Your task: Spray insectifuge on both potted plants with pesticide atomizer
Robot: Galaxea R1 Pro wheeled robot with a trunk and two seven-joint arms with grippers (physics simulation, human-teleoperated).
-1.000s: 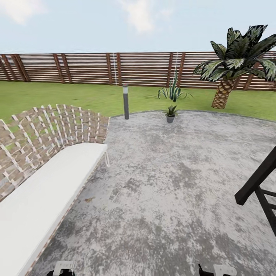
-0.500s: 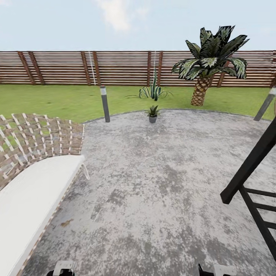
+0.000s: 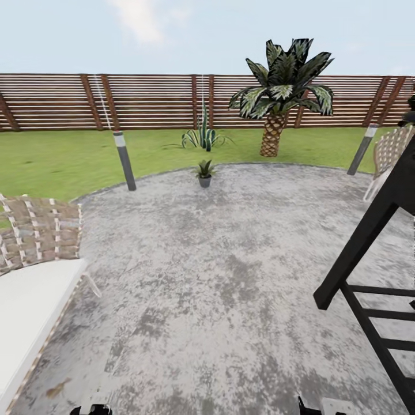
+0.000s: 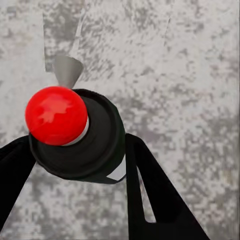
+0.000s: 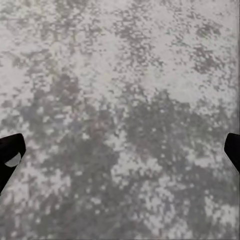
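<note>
Round grey mottled patio [image 3: 230, 276] underfoot, lawn [image 3: 57, 161] and one slatted wooden fence [image 3: 150, 101] beyond. One palm tree [image 3: 279, 86]. Two wicker chairs: one with white cushion [image 3: 29, 288] at left, one [image 3: 392, 153] at far right. One black ladder-like frame [image 3: 369, 276] at right. Two bollard lamps [image 3: 124, 161], [image 3: 362, 150]. One striped agave [image 3: 202, 135]. One potted plant [image 3: 204, 173] counted, at patio's far edge. Left gripper [image 4: 80, 150] clamped on pesticide atomizer [image 4: 75, 132], red-capped. Right gripper [image 5: 120, 150] spread wide, empty.
</note>
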